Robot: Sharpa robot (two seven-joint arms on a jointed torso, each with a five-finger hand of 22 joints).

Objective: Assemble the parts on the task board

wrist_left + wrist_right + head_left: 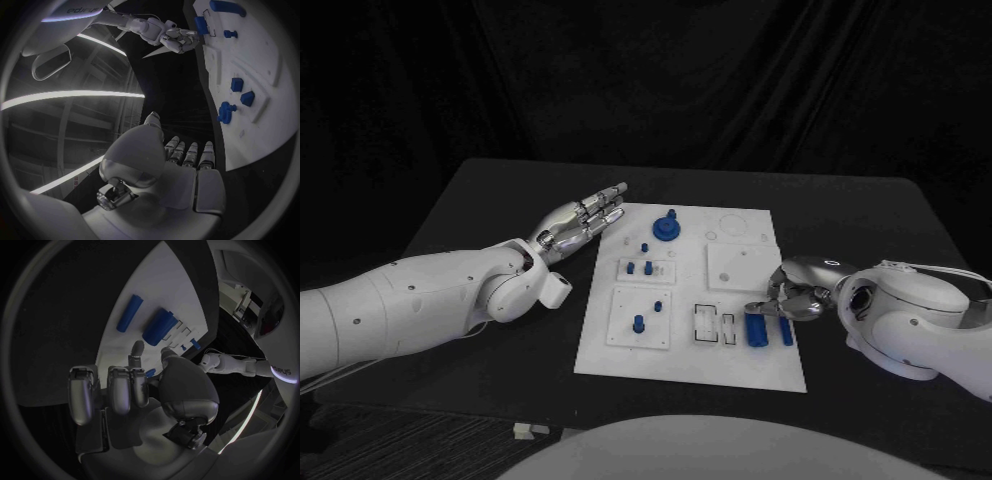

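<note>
The white task board (733,360) lies in the middle of the table. On it stand a blue round knob (666,228), small blue pegs (639,268) and another peg (639,323). Two blue cylinders (756,330) lie near its right front corner, also seen in the right wrist view (157,327). My right hand (790,297) hangs over the board's right edge just behind the cylinders, fingers curled down. A speck of blue (150,372) shows between its thumb and fingers; whether it is held is unclear. My left hand (583,220) hovers flat by the board's far left corner, fingers straight, holding nothing.
The black table (488,230) extends around the board on all sides. Empty white recessed plates (737,265) and slots (711,325) sit on the board's right half. My left forearm (430,300) crosses the table's left side.
</note>
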